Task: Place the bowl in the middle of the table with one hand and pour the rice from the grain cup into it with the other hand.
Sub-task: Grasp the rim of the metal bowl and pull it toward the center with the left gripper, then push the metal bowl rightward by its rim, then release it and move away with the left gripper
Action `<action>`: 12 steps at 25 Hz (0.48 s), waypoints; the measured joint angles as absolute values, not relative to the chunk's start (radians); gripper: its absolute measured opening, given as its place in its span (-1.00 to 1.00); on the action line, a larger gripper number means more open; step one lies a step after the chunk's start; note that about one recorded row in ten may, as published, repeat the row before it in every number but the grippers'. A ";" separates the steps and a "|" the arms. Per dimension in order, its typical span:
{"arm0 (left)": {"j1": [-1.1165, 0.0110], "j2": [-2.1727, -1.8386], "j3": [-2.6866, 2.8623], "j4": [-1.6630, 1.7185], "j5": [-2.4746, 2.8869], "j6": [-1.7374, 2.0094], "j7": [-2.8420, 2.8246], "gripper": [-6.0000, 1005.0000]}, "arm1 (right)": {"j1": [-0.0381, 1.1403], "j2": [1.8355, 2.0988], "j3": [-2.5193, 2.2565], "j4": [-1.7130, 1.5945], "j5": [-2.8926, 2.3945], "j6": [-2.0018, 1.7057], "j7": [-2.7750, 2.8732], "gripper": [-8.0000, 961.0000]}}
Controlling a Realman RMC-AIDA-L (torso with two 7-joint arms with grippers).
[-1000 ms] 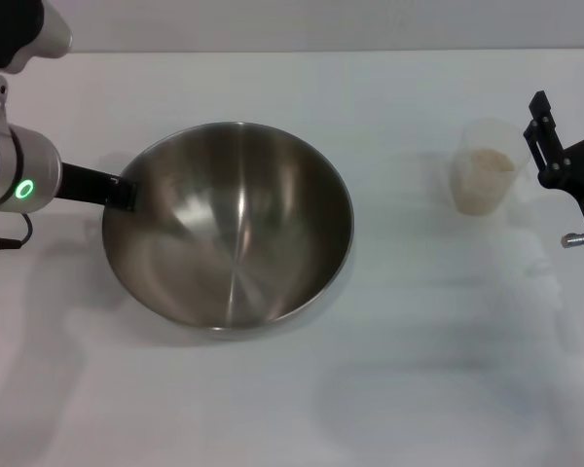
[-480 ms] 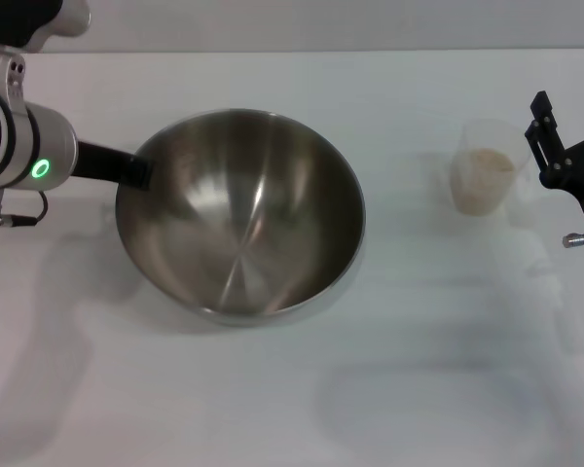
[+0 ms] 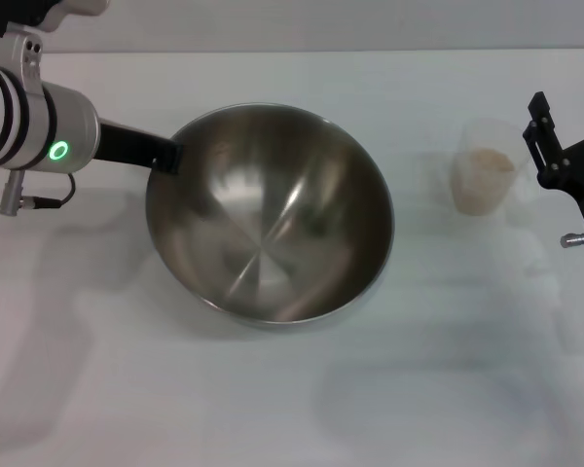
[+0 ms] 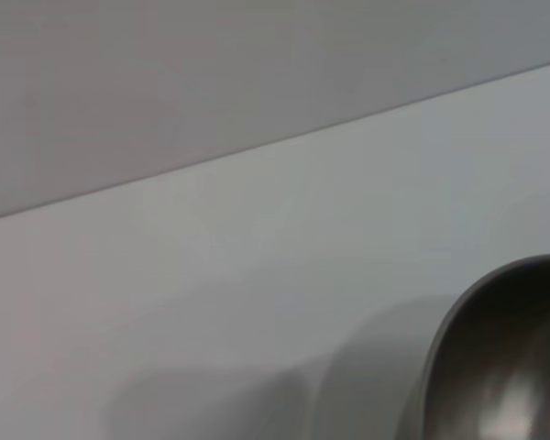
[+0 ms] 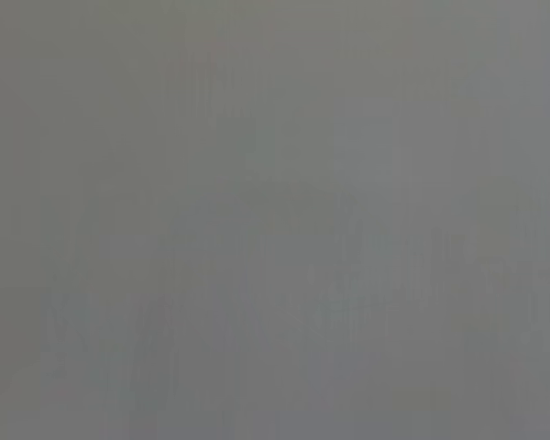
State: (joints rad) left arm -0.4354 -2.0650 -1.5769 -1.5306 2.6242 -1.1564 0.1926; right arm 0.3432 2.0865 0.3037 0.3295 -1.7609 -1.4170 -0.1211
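At the bowl's [image 3: 269, 214] left rim, left gripper [image 3: 165, 156] is clamped on the edge, black fingers meeting the steel where the rim faces the arm. Arm reaches in from the left edge, white and silver, green ring light [image 3: 58, 151] lit on it. Bowl looks tilted, open side tipped toward the camera and the right, shiny inside showing, nothing in it. It sits left of center on the table [image 3: 292, 409]; cannot tell whether the base touches the table or is lifted off it. Left wrist view shows only an arc of the bowl [image 4: 504, 357] at one corner with its shadow beside it on the table [image 4: 211, 302], and a grey wall past the table's far edge; own fingers not shown.

Right gripper [image 3: 565, 146] is at the right edge of the head view, black, just beside the cup [image 3: 485, 167] but apart from it, holding nothing; fingers spread. Cup stands upright on the table, well apart from the bowl, to its right. Rice [image 3: 487, 180] fills the cup's lower part, pale beige through the clear wall. Cup handle too faint to tell. Right wrist view is plain grey, nothing to make out
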 joint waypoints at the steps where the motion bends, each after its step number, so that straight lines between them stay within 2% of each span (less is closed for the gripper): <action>1: -0.436 -2.065 -1.581 -1.529 2.610 -1.152 0.202 -0.89 | 0.343 2.087 0.304 0.330 -1.761 -1.417 -0.121 0.33; 12: -0.470 -2.065 -1.583 -1.522 2.592 -1.107 0.226 -0.91 | 0.345 2.088 0.304 0.330 -1.761 -1.416 -0.121 0.33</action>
State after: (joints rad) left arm -0.4701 -2.0650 -1.5828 -1.5223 2.5918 -1.1070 0.2259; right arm 0.3451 2.0878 0.3037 0.3298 -1.7609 -1.4158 -0.1211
